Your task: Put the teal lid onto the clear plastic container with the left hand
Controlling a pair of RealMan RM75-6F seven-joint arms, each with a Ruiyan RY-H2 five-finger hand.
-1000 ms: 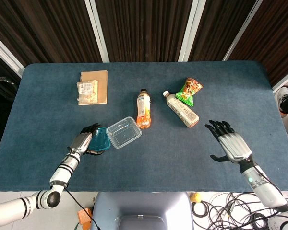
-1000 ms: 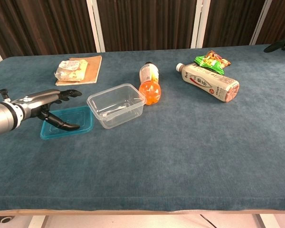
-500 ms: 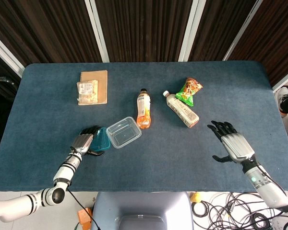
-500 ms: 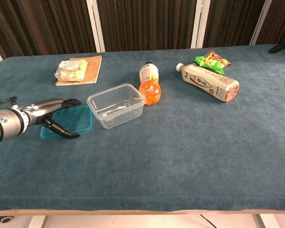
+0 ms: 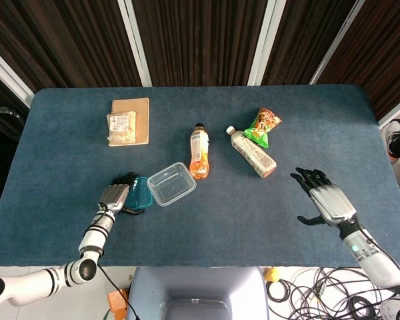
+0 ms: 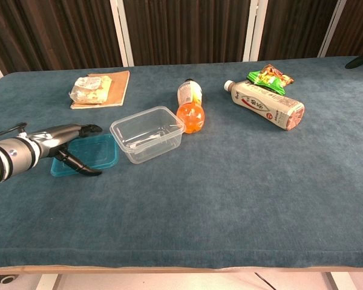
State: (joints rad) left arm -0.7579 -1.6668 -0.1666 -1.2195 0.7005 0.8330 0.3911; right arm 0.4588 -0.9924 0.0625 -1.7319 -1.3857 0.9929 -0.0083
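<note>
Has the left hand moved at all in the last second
Yes. In the chest view the left hand has come down and toward the near table edge, and now sits over the teal lid's left part.

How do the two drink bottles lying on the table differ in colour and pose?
The orange bottle holds orange liquid and lies pointing straight away from the robot; the white bottle is pale with a printed label and lies diagonally, touching the green snack bag. Both lie on their sides, caps pointing away.
</note>
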